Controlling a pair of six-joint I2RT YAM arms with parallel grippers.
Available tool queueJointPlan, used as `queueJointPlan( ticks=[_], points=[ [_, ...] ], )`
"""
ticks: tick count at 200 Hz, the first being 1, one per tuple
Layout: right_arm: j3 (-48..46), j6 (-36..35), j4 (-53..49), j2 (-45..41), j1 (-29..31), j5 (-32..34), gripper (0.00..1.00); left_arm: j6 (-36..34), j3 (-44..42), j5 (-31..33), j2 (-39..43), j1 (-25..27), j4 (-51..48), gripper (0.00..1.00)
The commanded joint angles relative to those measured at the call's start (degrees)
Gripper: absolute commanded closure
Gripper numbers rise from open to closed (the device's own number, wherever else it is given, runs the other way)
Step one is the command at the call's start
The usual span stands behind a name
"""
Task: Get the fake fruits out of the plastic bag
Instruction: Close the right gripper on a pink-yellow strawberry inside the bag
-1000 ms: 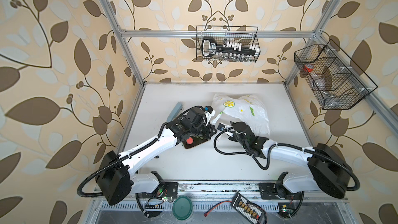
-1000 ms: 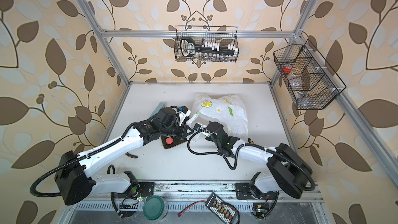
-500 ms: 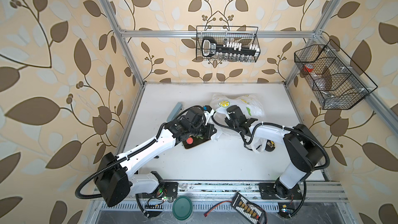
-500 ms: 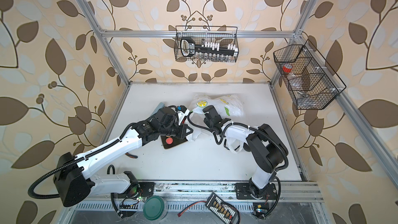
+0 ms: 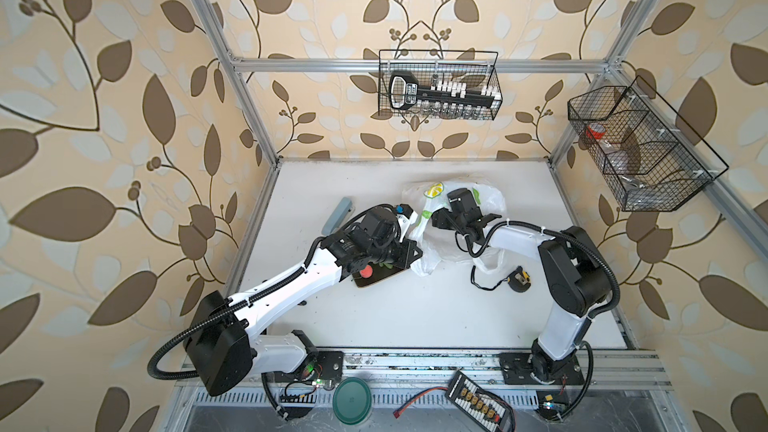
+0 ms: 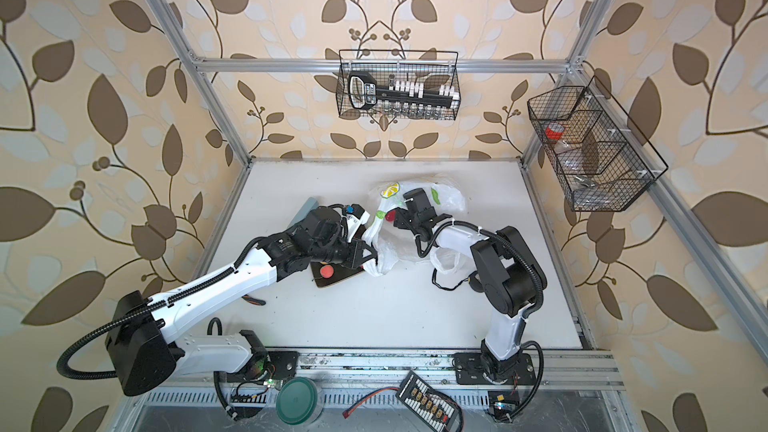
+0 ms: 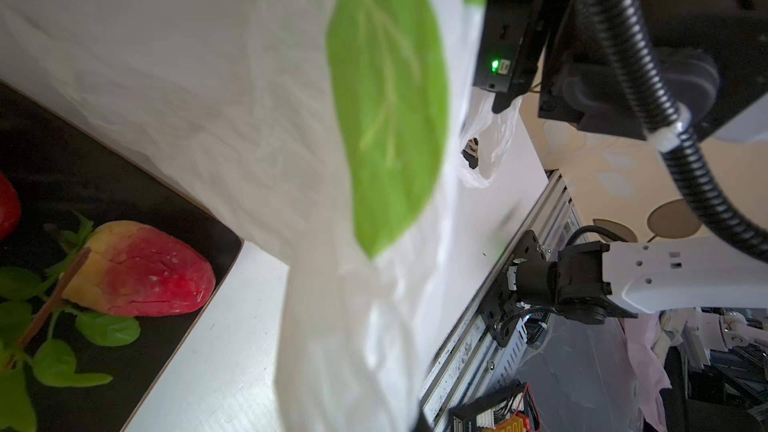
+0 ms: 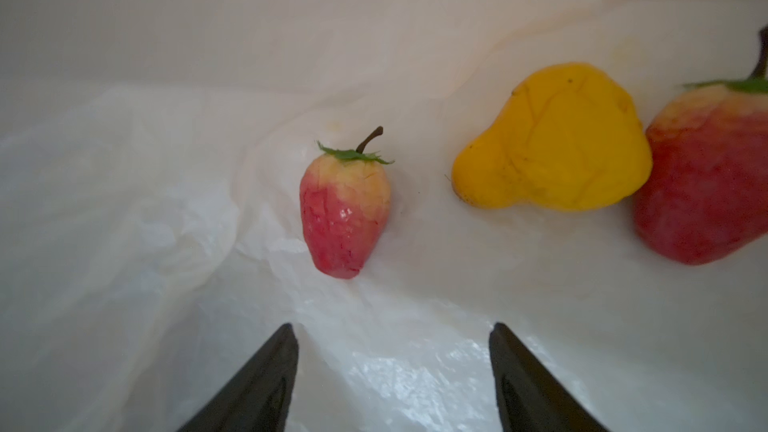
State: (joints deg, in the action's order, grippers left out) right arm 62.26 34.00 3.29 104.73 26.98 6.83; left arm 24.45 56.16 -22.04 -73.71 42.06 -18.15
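On the tray [image 7: 104, 176] left of desk centre lie a strawberry [image 7: 141, 272] and leaves [image 7: 106, 328]. Left gripper [image 5: 415, 253] is clenched on the bag's [image 5: 490, 201] edge, mid-desk. Inside the bag, right gripper [image 8: 394, 328] stands released, facing small strawberry [image 8: 344, 205], yellow fruit [image 8: 552, 160], large strawberry [image 8: 706, 184].

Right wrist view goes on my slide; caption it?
Open right gripper inside plastic bag, facing small strawberry, yellow fruit, larger strawberry.

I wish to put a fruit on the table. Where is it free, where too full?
Free: the wide front of the table, between the front rail and the dark tray; also the back strip between the plastic bag and the rear wall. Crowded: the middle, with tray, bag, left arm and right arm, and around the black-yellow gadget.
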Motion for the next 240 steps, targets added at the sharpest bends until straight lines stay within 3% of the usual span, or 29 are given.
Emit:
queueJointPlan(
  ticks=[1,55,114,143,183,208,240],
  points=[
    [2.31,9.86,5.26,2.23,0.15,-3.54,0.24,0.15,3.22,-2.1,-1.47,1.04,1.65,1.0],
    [3.34,10.32,10.46,6.87,0.21,-6.81,0.18,-0.05,4.79,-2.63,-3.8,1.35,2.3,1.0],
    [9.57,8.1,12.2,14.29,-0.06,-5.19,0.14,0.18,5.83,-3.69,-4.92,1.53,1.96,1.0],
    [14.24,6.43,8.87,18.51,-0.51,-4.23,0.21,0.58,5.33,-3.97,-4.82,1.62,1.84,1.0],
    [13.16,7.45,8.24,19.81,-0.5,-2.16,0.42,0.69,5.11,-3.32,-4.28,1.7,1.03,1.0],
    [11.48,6.88,8.18,17.85,-0.49,-1.65,0.56,0.68,5.32,-1.74,-3.96,1.7,0.15,1.0],
    [8.45,3.81,7.48,12.61,-1.08,-2.49,0.61,2.28,6.02,4.33,-2.6,1.63,-1.32,1.0]
  ],
)
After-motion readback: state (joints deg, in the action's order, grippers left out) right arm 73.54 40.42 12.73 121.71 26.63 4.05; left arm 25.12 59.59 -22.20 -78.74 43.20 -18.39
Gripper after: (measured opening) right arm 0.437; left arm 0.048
